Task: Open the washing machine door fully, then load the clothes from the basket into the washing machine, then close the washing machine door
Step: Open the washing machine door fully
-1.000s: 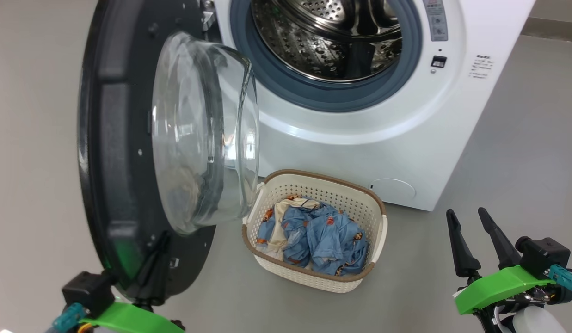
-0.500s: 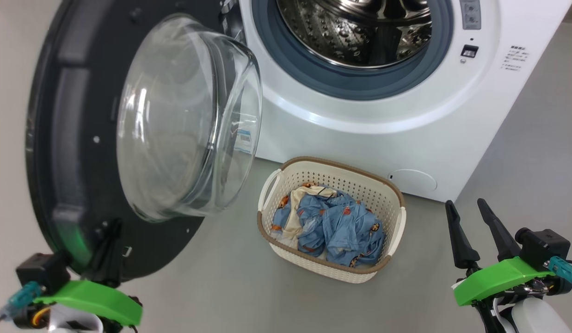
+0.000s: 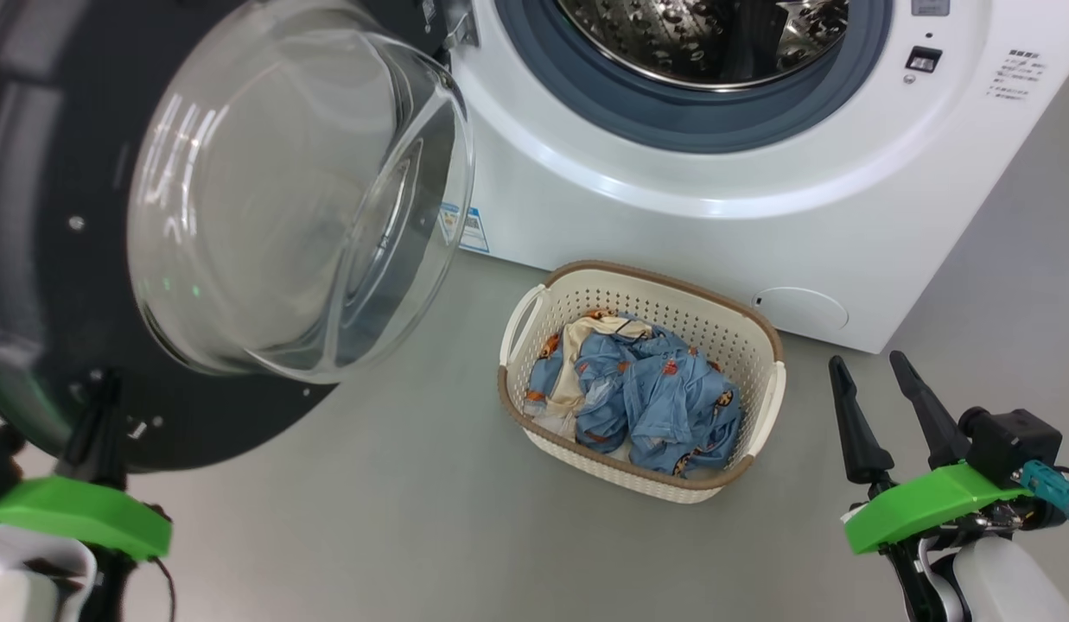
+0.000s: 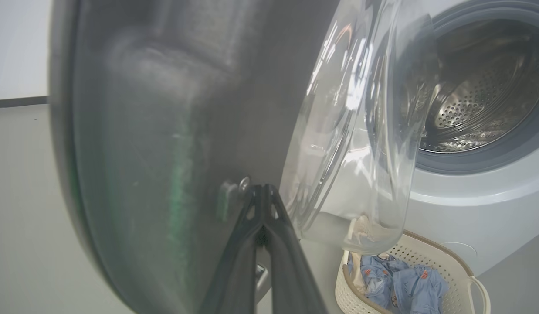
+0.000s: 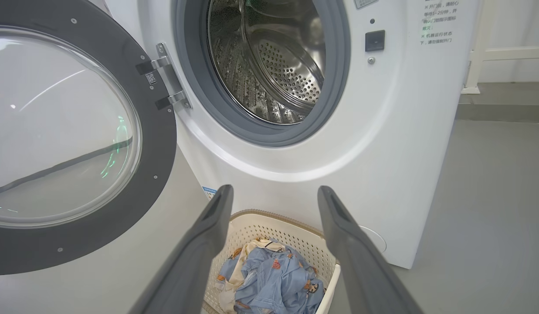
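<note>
The washing machine door [image 3: 41, 259] stands swung out to the left, its clear glass bowl [image 3: 292, 190] bulging toward the basket. My left gripper [image 3: 109, 389] is shut, its tips pressed against the door's inner black face near the lower edge, as the left wrist view shows up close [image 4: 262, 189]. The washing machine [image 3: 672, 216] shows its steel drum [image 3: 715, 34] inside the grey-blue gasket. The basket [image 3: 664, 275] sits on the floor before it, holding the clothes [image 3: 646, 397]. My right gripper [image 3: 864, 363] hangs open to the basket's right, above the clothes [image 5: 269, 279] in its own view [image 5: 274, 192].
Grey floor [image 3: 413, 518] stretches in front of the machine and around the basket. The door's hinge [image 5: 167, 76] is on the left of the opening. A blue label [image 3: 465, 226] is at the machine's lower front corner. A white frame [image 5: 483, 56] stands behind the machine at right.
The door has swung further open to the left, with my shut left gripper travelling left along with it. The head view has shifted too. The right gripper has kept its pose.
</note>
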Available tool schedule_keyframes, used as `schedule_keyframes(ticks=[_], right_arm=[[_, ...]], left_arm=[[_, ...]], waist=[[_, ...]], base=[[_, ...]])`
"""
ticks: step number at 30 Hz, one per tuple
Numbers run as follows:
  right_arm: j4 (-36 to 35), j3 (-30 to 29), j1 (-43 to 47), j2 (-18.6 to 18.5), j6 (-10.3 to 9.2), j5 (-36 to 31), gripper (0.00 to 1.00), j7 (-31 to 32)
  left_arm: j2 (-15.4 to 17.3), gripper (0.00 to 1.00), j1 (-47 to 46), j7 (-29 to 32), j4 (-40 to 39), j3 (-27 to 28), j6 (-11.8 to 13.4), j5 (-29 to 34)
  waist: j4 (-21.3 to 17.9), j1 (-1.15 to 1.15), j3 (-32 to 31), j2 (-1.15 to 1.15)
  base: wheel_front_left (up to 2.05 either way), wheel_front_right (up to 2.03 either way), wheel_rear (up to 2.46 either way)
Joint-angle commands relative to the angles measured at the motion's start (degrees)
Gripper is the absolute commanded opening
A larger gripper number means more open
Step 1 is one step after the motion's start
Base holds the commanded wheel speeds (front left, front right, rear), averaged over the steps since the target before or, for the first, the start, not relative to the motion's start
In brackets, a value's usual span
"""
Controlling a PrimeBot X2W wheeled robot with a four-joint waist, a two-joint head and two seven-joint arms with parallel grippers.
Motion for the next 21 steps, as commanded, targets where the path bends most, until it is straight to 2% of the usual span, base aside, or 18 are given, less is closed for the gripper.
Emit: schedule_keyframes(ticks=[1, 6, 12, 21], right_arm=[[-1.2, 1.4, -2.2, -0.3, 0.26, -0.5, 1.00, -0.5], [-1.0, 1.5, -3.2, 0.0, 0.26, -0.8, 1.00, -0.5], [-0.7, 1.7, -3.9, 0.6, 0.26, -0.7, 1.00, -0.5], [-0.3, 1.9, -5.0, 1.6, 0.26, -1.1, 1.00, -0.5]], left_arm=[[4.3, 0.00, -4.0, -0.9, 0.8, 3.4, 0.1, -0.2], [6.9, 0.00, -8.7, -1.4, 6.5, 3.2, -1.3, 0.4], [7.2, 0.00, -12.9, -2.2, 12.6, 3.7, -3.6, -2.1], [9.7, 0.00, -20.4, -2.9, 23.7, 1.5, -4.9, -1.9]], waist=[[0.4, -0.01, 0.8, 0.00], [1.1, -0.01, 2.2, 0.00], [1.6, -0.01, 3.1, 0.00], [2.0, -0.01, 4.4, 0.00]], base=[[0.00, 0.00, 0.00], [0.00, 0.00, 0.00], [0.00, 0.00, 0.00], [0.00, 0.00, 0.00]])
